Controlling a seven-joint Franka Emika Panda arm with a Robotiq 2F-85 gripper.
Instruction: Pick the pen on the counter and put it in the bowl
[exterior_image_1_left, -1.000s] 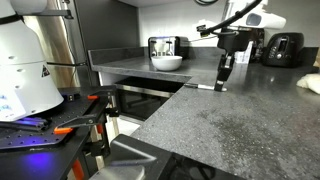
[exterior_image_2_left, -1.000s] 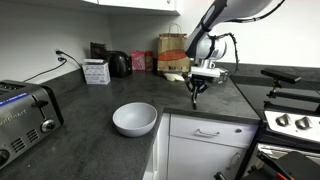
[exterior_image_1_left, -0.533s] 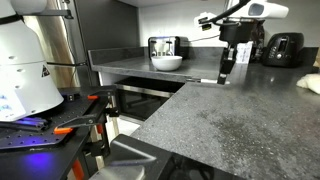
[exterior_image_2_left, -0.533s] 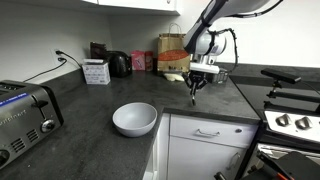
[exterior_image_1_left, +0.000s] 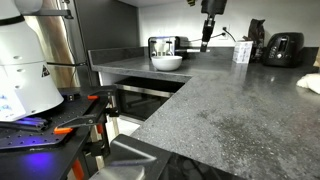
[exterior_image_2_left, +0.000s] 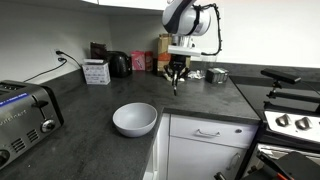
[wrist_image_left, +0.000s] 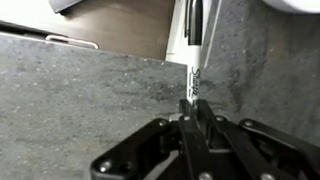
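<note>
Wrist view: claw (wrist_image_left: 193, 108) clenched on pen (wrist_image_left: 192, 50) | exterior view: bowl (exterior_image_2_left: 135, 119) on counter (exterior_image_2_left: 90, 100), apart from claw

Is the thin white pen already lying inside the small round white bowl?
No, the thin white pen hangs clamped in the pincer above the dark grey speckled counter, apart from the small round white bowl.

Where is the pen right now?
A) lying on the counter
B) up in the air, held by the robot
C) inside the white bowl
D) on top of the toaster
B: the gripper has its jaws shut on the pen, which hangs in the air above the counter, not in the bowl.
</note>
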